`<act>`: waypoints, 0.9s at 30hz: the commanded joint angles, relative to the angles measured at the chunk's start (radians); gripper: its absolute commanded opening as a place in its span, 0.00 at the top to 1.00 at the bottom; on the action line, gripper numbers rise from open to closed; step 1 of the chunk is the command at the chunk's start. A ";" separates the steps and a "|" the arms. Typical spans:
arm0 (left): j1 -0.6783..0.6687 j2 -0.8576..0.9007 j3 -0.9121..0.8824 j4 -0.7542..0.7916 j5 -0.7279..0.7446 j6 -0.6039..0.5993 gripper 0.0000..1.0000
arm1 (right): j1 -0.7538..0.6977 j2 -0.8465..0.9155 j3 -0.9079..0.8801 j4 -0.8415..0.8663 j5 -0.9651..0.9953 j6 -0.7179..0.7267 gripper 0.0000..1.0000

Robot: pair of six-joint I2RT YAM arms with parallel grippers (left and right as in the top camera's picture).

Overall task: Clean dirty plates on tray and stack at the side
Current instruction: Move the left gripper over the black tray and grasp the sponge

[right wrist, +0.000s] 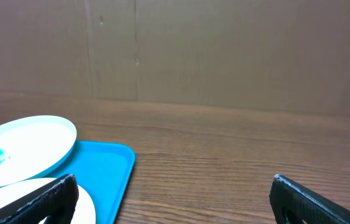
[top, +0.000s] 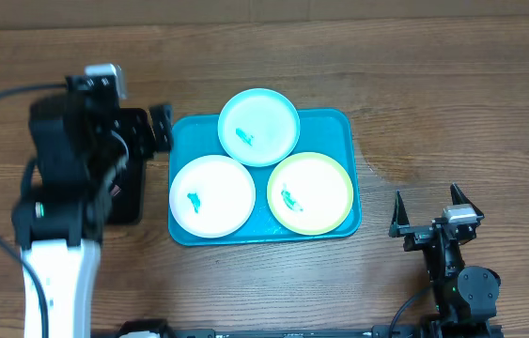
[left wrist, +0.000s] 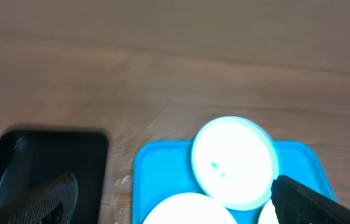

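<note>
The turquoise tray (top: 349,124) lies mid-table and holds three plates, each with a teal smear. The light cyan plate (top: 259,127) is at the back, resting partly on the rim. The white plate (top: 212,195) is front left and the yellow-green plate (top: 310,192) front right. My left gripper (top: 162,131) is open and empty, just left of the tray's back left corner. The left wrist view shows it (left wrist: 175,205) above the tray (left wrist: 162,168), cyan plate (left wrist: 234,162) and white plate (left wrist: 187,210). My right gripper (top: 426,214) is open and empty, right of the tray; its wrist view (right wrist: 171,199) shows bare wood between the fingers.
A smaller black tray (top: 131,202) lies left of the turquoise tray, partly under my left arm; it also shows in the left wrist view (left wrist: 50,155). The right wrist view shows the tray corner (right wrist: 109,168), the cyan plate (right wrist: 22,149) and a cardboard wall behind the table.
</note>
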 commanded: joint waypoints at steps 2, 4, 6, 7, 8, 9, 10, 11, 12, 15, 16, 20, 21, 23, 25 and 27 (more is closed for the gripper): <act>0.106 0.200 0.184 -0.128 -0.095 -0.130 0.00 | 0.005 -0.008 -0.010 0.006 0.006 -0.001 0.00; 0.150 0.290 0.256 -0.215 -0.097 -0.146 0.00 | 0.005 -0.008 -0.010 0.006 0.006 0.000 0.00; 0.186 0.376 0.291 -0.233 -0.092 -0.153 0.00 | 0.005 -0.008 -0.010 0.006 0.006 -0.001 0.00; 0.195 0.404 0.290 -0.231 -0.092 -0.153 0.00 | 0.005 -0.008 -0.010 0.006 0.006 -0.001 0.00; 0.200 0.427 0.290 -0.231 -0.093 -0.152 0.00 | 0.005 -0.008 -0.010 0.006 0.006 -0.001 0.00; 0.206 0.455 0.289 -0.234 -0.104 -0.150 0.00 | 0.005 -0.008 -0.010 0.006 0.006 -0.001 0.00; 0.210 0.483 0.289 -0.248 -0.119 -0.153 0.00 | 0.005 -0.008 -0.010 0.006 0.006 -0.001 0.00; 0.216 0.512 0.289 -0.268 -0.131 -0.153 0.00 | 0.005 -0.008 -0.010 0.006 0.006 -0.001 0.00; 0.222 0.539 0.289 -0.288 -0.139 -0.174 0.00 | 0.005 -0.008 -0.010 0.006 0.006 -0.001 0.00; 0.256 0.624 0.289 -0.318 -0.143 -0.279 0.00 | 0.005 -0.008 -0.010 0.006 0.006 -0.001 0.00; 0.272 0.660 0.289 -0.322 -0.143 -0.295 0.00 | 0.005 -0.008 -0.010 0.006 0.006 -0.001 0.00; 0.310 0.732 0.289 -0.342 -0.145 -0.295 0.00 | 0.005 -0.008 -0.010 0.006 0.006 -0.001 0.00; 0.322 0.747 0.289 -0.353 -0.145 -0.295 0.00 | 0.005 -0.008 -0.010 0.006 0.006 -0.001 0.00; 0.340 0.770 0.289 -0.374 -0.145 -0.295 0.00 | 0.005 -0.008 -0.010 0.006 0.006 -0.001 0.00; 0.351 0.798 0.282 -0.386 -0.145 -0.294 0.00 | 0.005 -0.008 -0.010 0.006 0.006 -0.001 0.00; 0.351 0.812 0.268 -0.385 -0.144 -0.295 0.00 | 0.005 -0.008 -0.010 0.006 0.006 -0.001 0.00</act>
